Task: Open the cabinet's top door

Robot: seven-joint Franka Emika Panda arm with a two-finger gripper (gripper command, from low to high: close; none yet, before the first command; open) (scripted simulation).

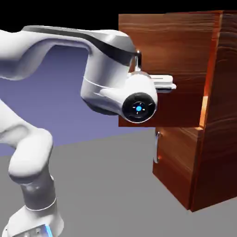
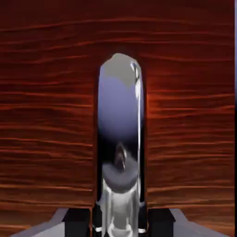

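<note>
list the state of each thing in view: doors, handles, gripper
top door: swung partly open
top door's handle: clamped between the fingertips
lower door: also ajar, its handle untouched
gripper: shut on the top door's handle

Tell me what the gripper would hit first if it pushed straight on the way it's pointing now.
The gripper is shut on the top door's silver handle, which already sits between the fingers. Straight ahead, the bar fills the line; just behind it comes the top door panel. The depth between bar and wood is hard to judge.

one cabinet (image 1: 217, 106), two doors, two handles, one arm (image 1: 69, 69).
</note>
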